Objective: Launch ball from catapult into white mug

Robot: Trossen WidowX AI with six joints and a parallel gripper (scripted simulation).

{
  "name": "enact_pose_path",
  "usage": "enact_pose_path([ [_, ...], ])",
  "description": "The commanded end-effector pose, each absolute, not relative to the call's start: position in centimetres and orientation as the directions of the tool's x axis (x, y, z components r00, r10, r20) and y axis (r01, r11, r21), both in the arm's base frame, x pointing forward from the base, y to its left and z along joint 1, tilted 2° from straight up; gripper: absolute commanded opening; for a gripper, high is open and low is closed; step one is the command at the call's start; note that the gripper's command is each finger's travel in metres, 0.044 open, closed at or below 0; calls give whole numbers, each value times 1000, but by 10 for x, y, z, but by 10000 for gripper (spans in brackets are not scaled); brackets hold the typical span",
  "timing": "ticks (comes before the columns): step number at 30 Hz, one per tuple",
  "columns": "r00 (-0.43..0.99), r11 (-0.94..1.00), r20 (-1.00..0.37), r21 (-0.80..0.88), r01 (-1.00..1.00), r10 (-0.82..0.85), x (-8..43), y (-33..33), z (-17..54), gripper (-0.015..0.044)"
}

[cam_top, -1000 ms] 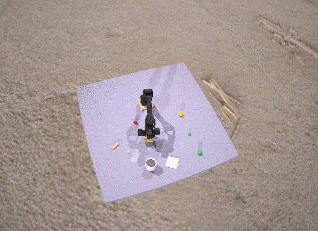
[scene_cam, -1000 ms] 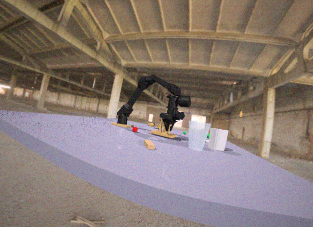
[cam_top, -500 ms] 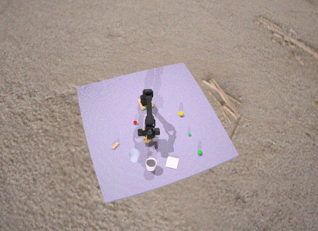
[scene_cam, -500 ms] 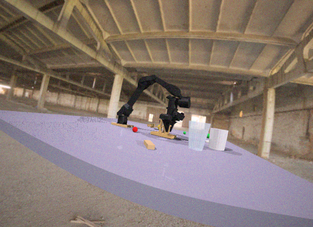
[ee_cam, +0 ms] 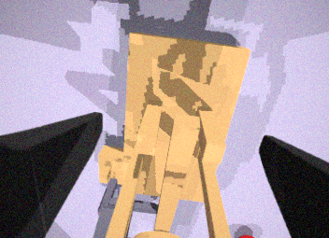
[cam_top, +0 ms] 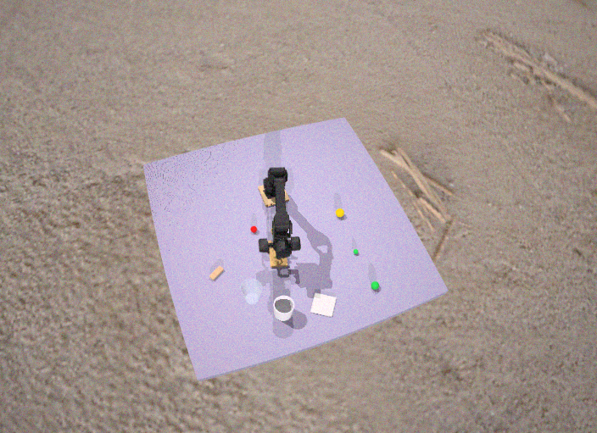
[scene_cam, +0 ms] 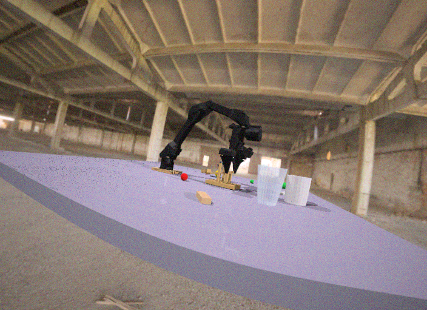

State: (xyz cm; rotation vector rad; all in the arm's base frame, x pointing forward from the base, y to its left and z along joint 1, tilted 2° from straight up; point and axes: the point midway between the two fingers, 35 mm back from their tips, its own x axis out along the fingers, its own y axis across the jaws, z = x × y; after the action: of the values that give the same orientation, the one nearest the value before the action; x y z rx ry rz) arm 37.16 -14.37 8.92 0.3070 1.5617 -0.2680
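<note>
White mug [cam_top: 283,313] [scene_cam: 297,190]: upright, interior dark in the top view, contents not discernible. Clear tumbler [cam_top: 251,292] [scene_cam: 270,185]: upright beside it, no contents made out. Gripper [cam_top: 281,270] [scene_cam: 230,172] [ee_cam: 182,132]: fingers spread wide, nothing held, above the wooden catapult [cam_top: 278,261] [scene_cam: 222,185] [ee_cam: 187,132], which stands on the lavender table [cam_top: 212,341] [scene_cam: 207,238]. Catapult: flat rectangular base, slim uprights, light tan. Which ball is meant, and whether one is loaded, cannot be told.

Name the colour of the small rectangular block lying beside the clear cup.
Light tan, clearest in the exterior view.
</note>
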Motion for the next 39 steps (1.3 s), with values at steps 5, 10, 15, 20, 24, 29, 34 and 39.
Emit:
enact_pose_path([
  [5,17,934,-1000,22,356,17,370,-145,157,440],
  [10,24,933,-1000,22,360,15,373,-145,145,440],
  [15,75,932,-997,22,363,-5,367,-145,198,440],
  [20,53,935,-999,20,354,1,364,-149,183,387],
  [24,43,950,-999,13,311,0,334,-168,168,300],
  [29,30,967,-1000,8,253,0,290,-184,146,300],
  [34,17,980,-1000,7,198,3,240,-191,123,300],
  [39,6,990,-1000,10,142,9,191,-186,95,300],
])
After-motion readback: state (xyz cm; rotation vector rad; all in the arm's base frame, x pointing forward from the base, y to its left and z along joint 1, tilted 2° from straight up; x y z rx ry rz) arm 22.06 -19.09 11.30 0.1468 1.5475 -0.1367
